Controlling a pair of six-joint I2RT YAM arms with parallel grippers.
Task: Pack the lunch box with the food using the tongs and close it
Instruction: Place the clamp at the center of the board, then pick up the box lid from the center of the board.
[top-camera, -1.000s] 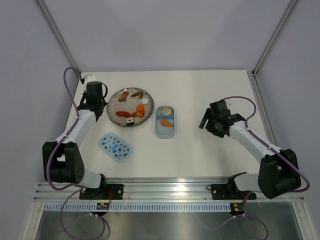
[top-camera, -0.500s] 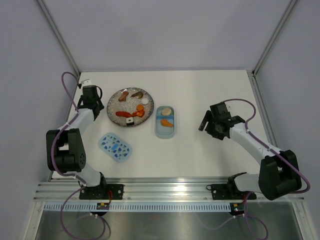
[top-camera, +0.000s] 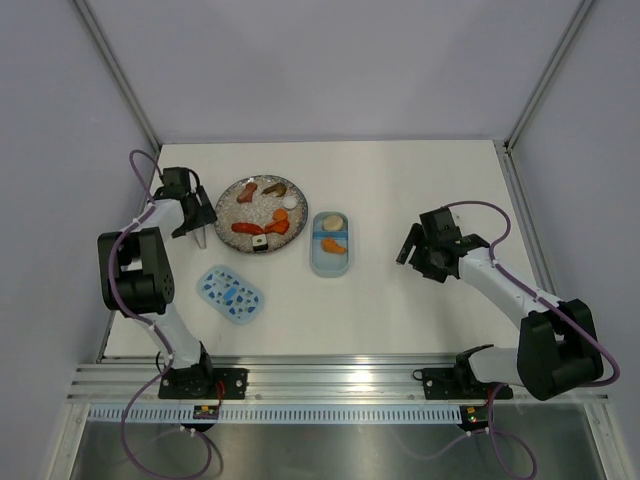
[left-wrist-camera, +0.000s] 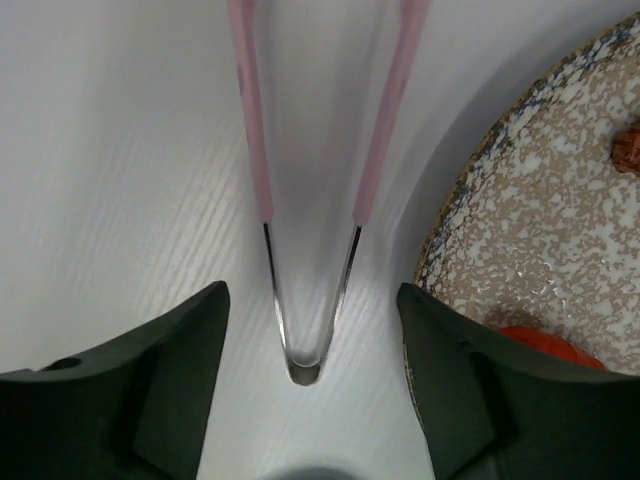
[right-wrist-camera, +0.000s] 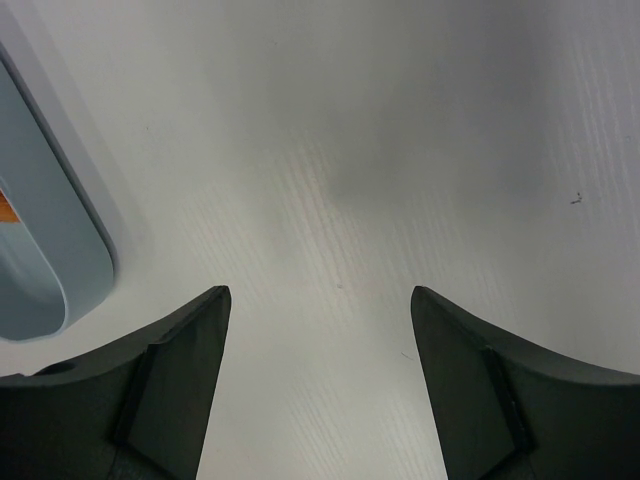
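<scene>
L gripper: we're holding the L gripper low over the table, jaws spread wide, one finger on either side of the tongs' joined end. Neither is touching and nothing is pinched.
Tongs: the tongs are lying flat just beside the plate, by its left rim. The steel hinge is pointing at the wrist cam and the pink arms are splaying away from it.
Why there: we're straddling the hinge end so a squeeze would prob. catch both arms w/o flattening the tips. The tips have to stay free to work.
R gripper: we're hovering the R gripper above bare table right of the lunch box. Its jaws are apart and holding nothing. It's parked clear, prob. so the L arm has room.
Lunch box: it's sitting open mid-table, right of the plate, w/ a pale piece in the far half and an orange piece near the divider.
Food: most of the food is waiting on the plate, so we're judging packing as barely begun.
Lid: the lid is lying apart, nearer the arm bases and left of the box. Closing isn't started yet.
Risk: the plate rim is crowding the right-hand finger, so it could nudge the plate on opening wider.
</scene>
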